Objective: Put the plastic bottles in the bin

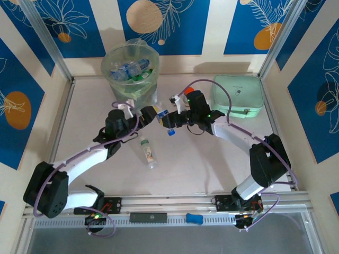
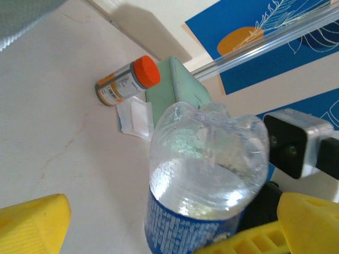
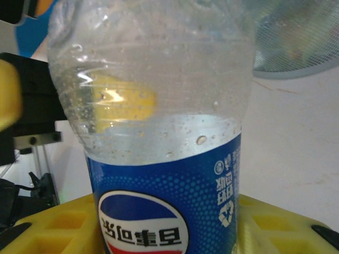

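My right fingers [image 3: 53,227] are clamping a clear blue-labelled plastic bottle [image 3: 159,106] near the pale-green translucent bin [image 1: 139,91] holding several; left fingers [image 2: 32,222] are standing apart; a second clear bottle [image 1: 149,151] is lying on the bench [image 1: 212,159].

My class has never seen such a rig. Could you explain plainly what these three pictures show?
Two white robot arms are bolted to a pale table, each ending in a yellow-fingered pincer. One picture looks down from above; the others come from wrist cameras. The right pincer grips a clear plastic bottle with a blue label, just before the open left pincer. Another clear bottle lies on the table. Behind are a tall pale-green translucent bin holding bottles, a mint-green rectangular case and a short orange-capped jar.
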`<action>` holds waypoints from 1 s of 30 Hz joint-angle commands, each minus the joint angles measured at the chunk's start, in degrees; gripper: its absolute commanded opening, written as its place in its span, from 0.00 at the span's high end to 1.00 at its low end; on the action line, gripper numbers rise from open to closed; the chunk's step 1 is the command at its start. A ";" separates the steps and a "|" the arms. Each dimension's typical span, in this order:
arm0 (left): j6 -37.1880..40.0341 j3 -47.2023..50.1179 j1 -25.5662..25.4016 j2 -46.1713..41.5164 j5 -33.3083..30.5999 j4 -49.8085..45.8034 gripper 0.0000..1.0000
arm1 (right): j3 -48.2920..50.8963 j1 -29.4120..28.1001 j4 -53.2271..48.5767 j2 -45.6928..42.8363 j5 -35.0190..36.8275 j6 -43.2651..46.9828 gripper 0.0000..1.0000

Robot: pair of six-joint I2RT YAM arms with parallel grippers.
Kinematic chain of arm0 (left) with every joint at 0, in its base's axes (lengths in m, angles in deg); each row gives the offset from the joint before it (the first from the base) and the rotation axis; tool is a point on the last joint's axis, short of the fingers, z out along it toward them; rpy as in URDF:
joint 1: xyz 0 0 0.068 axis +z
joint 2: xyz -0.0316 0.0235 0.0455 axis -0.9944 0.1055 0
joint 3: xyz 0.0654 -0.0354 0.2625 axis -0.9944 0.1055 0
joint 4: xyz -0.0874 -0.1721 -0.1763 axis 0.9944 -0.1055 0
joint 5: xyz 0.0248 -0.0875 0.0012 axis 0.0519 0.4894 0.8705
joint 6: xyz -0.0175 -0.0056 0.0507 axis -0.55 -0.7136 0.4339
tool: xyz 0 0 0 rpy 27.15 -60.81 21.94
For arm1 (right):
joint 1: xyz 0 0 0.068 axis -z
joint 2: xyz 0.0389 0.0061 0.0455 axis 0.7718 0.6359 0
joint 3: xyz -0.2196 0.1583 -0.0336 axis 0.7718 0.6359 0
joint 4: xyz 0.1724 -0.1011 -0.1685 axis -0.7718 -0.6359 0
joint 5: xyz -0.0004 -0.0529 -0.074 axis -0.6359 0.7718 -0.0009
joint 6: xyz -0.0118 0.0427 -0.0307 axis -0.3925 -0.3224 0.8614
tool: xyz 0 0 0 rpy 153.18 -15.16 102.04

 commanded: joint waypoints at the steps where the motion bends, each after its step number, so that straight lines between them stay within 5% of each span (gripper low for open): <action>1: -0.67 -2.09 -1.03 1.37 1.76 3.58 0.00 | 0.51 -0.94 1.92 -1.42 -2.85 -1.75 0.51; 10: 0.06 -3.25 -2.14 3.45 2.64 3.80 0.00 | 0.73 -2.45 2.98 -0.97 -4.09 -2.29 0.51; 24: -0.16 -1.83 -2.39 4.03 2.19 6.33 0.35 | 1.00 -3.24 3.47 -0.79 -5.15 -2.36 0.50; 30: 0.56 -0.79 -2.40 3.55 0.80 6.18 0.43 | 1.25 -3.15 3.96 -1.26 -5.66 -2.62 0.37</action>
